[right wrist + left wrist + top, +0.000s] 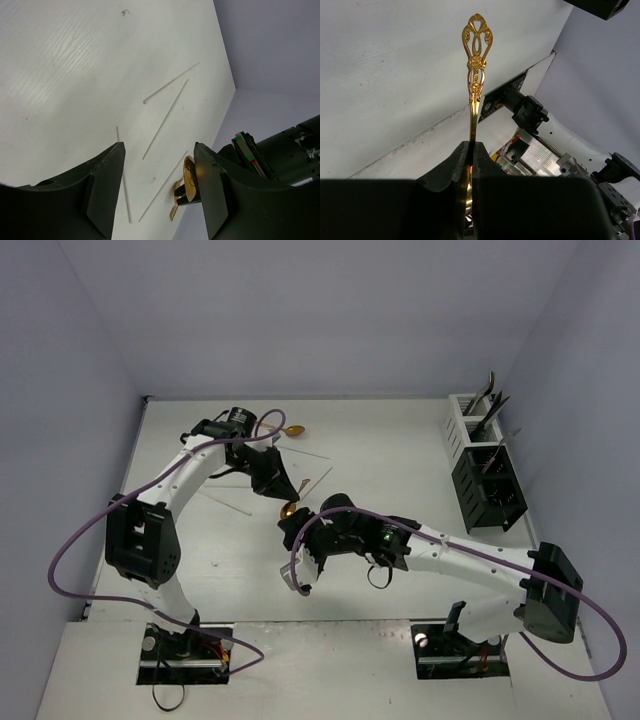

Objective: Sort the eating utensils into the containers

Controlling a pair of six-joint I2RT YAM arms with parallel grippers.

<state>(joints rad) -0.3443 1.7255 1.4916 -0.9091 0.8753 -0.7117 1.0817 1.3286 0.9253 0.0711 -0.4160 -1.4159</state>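
The slim stem of a gold spoon (476,55) is pinched between the closed fingers of the left gripper (471,150), with its ornate handle end pointed away from the wrist and raised above the table (75,75). The fingers of the right gripper (159,155) are spread apart around nothing, and the spoon's bowl is seen just beside one of them; contact cannot be told. Pale chopsticks (165,120) are scattered on the table beneath. A second gold spoon (293,430) lies farther back. The white holder (462,425) and black holder (487,490) are right next to each other at the far right.
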